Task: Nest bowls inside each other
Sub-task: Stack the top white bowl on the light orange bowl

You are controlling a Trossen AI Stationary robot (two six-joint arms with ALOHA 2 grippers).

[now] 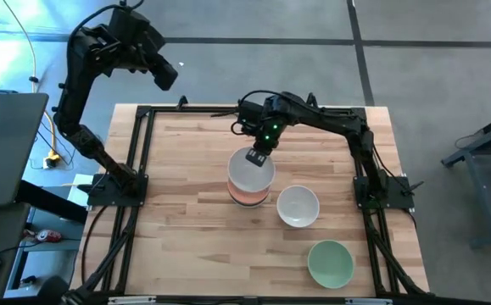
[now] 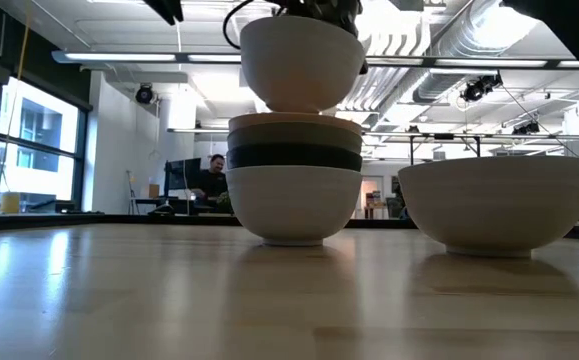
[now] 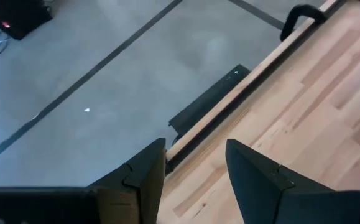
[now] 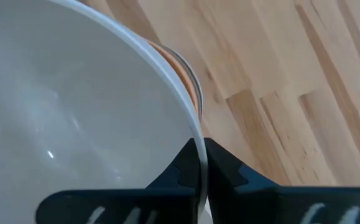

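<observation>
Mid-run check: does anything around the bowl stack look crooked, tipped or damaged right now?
Nothing stands out. The right claw pinches the rim of a white bowl held just above the stack, not yet seated. The stack sits straight. A second white bowl and the pale green bowl stand upright on the table. The left claw waits off the table edge.

The held white bowl (image 4: 74, 112) looks smooth and glossy, like glazed ceramic, above the pale, satin-finished wooden table (image 1: 186, 246).

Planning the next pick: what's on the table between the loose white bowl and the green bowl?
Nothing: bare wood separates the white bowl and green bowl, per the high view.
</observation>
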